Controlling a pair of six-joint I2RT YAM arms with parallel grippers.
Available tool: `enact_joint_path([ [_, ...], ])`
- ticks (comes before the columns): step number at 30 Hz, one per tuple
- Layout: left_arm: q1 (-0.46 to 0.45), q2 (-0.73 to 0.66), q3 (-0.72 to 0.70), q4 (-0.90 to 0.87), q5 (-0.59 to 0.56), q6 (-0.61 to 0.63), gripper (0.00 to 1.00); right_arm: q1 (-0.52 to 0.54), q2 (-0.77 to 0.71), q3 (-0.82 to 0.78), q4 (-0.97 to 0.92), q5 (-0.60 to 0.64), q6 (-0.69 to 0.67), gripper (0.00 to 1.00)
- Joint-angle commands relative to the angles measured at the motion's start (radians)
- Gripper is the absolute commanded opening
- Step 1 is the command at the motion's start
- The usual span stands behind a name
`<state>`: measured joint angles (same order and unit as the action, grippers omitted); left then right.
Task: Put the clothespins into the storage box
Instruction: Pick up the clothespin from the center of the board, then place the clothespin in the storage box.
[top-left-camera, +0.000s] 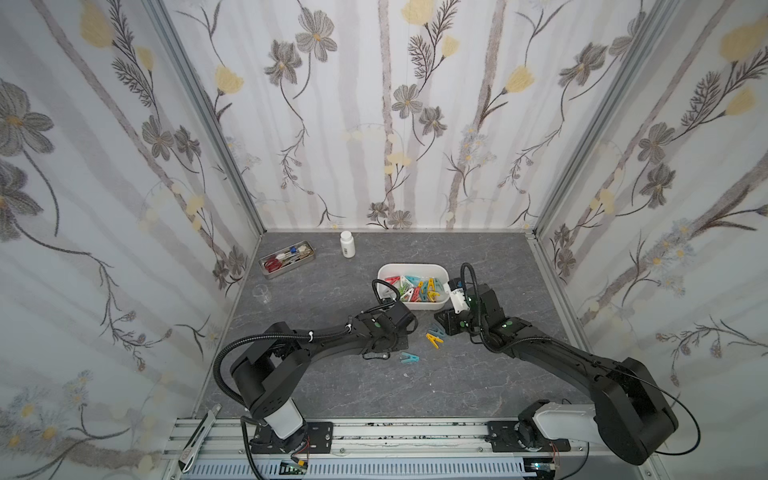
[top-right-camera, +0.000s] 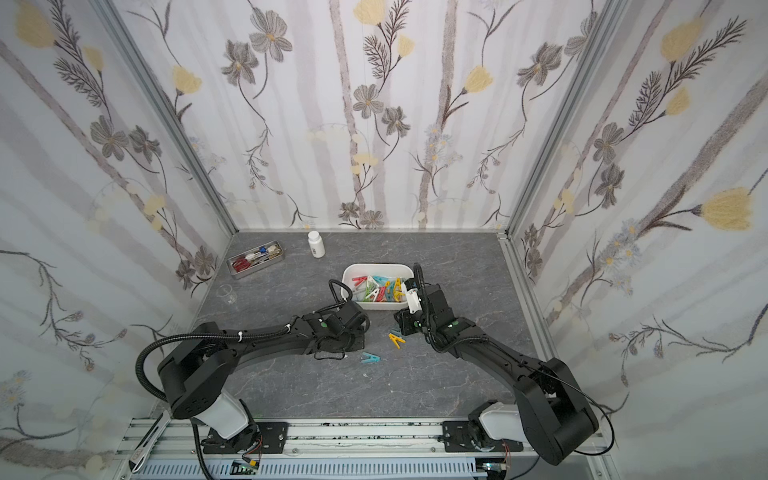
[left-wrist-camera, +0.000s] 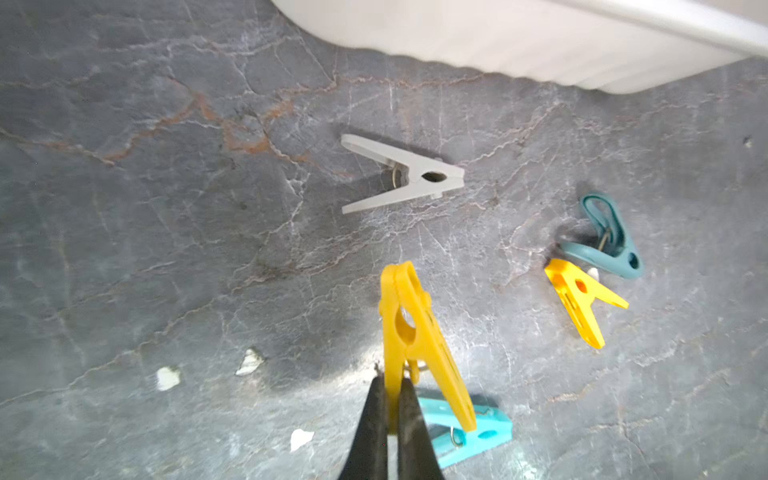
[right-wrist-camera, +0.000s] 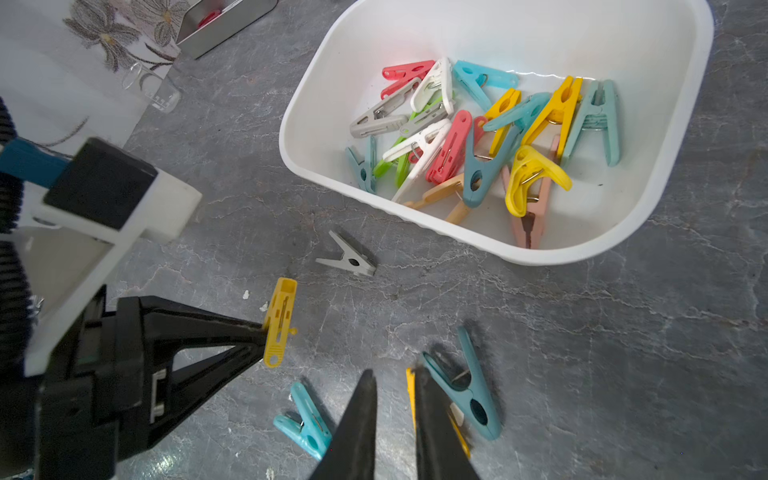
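Nearest us, a light-teal pin lies flat on the grey surface. Over it the left fingers are pressed together on one leg of a yellow pin — pinching it by that leg alone, its closed end turned toward the box. To the right, the right fingers stand slightly spread with nothing between them, raised well above the surface near a second yellow pin and a dark-teal pin, which touch each other on the surface. A little farther we see a grey pin lying alone, just short of the box. The box sits mid-surface and holds a loose heap of pins — red, white, green, yellow, teal, grey, beige, pink. Beyond it, toward the left wall, stand a clear cup and a metal tray with scissors; a white bottle stands upright near the back wall.
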<state>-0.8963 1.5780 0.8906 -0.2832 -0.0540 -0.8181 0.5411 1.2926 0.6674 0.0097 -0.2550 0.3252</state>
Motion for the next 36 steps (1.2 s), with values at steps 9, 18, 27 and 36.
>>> enact_joint_path([
  [9,0.106,-0.151,-0.014,0.240,0.218,0.116,0.02,0.034,0.014,0.008,-0.037,-0.003,0.067,0.20],
  [18,0.224,0.030,0.183,0.225,0.286,0.189,0.02,0.092,-0.040,0.001,-0.105,0.078,0.102,0.20],
  [27,0.267,0.223,0.357,0.208,0.308,0.204,0.01,0.109,-0.128,-0.056,-0.165,0.127,0.120,0.20],
  [36,0.277,0.339,0.475,0.168,0.320,0.208,0.04,0.110,-0.145,-0.077,-0.168,0.128,0.117,0.21],
])
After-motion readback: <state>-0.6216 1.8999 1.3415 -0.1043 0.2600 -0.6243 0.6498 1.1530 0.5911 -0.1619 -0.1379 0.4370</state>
